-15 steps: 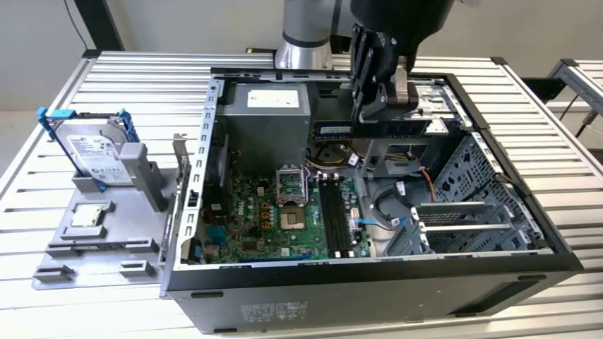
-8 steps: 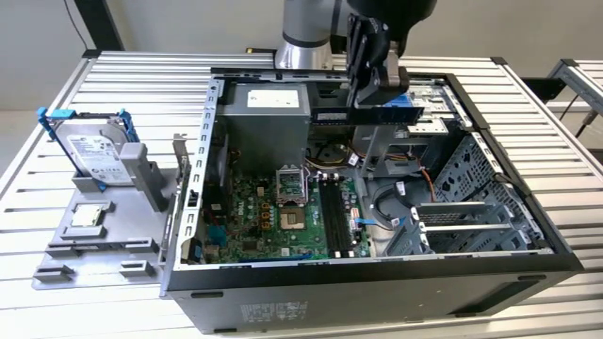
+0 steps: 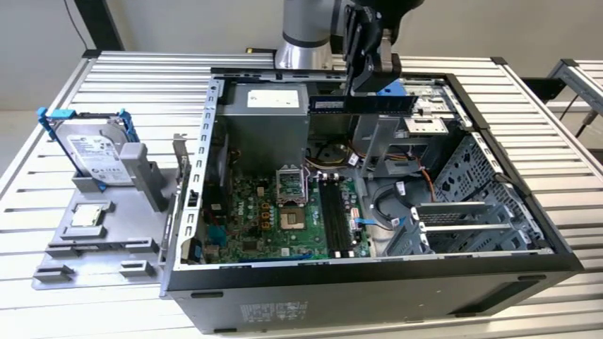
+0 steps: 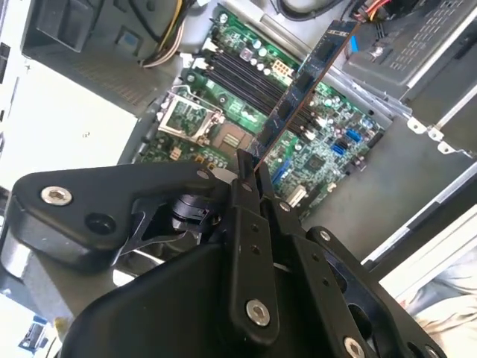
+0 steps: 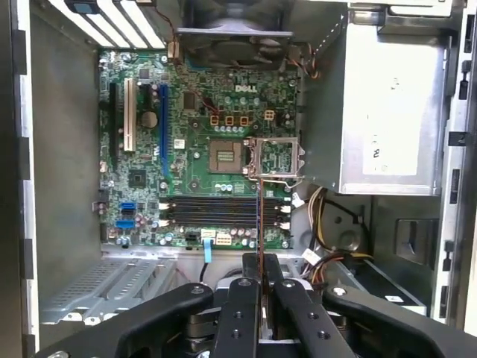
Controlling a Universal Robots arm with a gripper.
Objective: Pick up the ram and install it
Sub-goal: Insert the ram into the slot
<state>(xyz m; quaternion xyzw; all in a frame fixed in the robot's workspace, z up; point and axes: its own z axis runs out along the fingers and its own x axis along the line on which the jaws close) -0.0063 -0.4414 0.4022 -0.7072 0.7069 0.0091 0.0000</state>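
Jaws: closed tight on the ram (image 3: pixel 363 104), pinching it by its upper edge. The stick hangs in the air above the open case and touches nothing else.
Desk (image 3: pixel 141 70): slatted metal, far beneath the jaws, carrying everything.
Computer case (image 3: pixel 377 286): lying open directly under the jaws.
Motherboard (image 3: pixel 273 226): on the case floor, below the jaws.
Hard drive (image 3: pixel 94 152): upright in a grey holder, well off to the side of the jaws, toward the exterior view's left.
Memory slots (image 5: pixel 216 212): dark parallel rows below the jaws and well apart from the stick; they look empty to us.
Step in hand: we judge it to be carrying the stick toward the slots. To do it well we would keep the grip square and the stick level. The stick looks crosswise to the slots, so we would line it up along one before any downward push.
Views: the exterior view gives us the stick's height and broad face. The first wrist view shows it edge-on, as a thin line crossing the slots. The second wrist view shows its length running out from the jaws.
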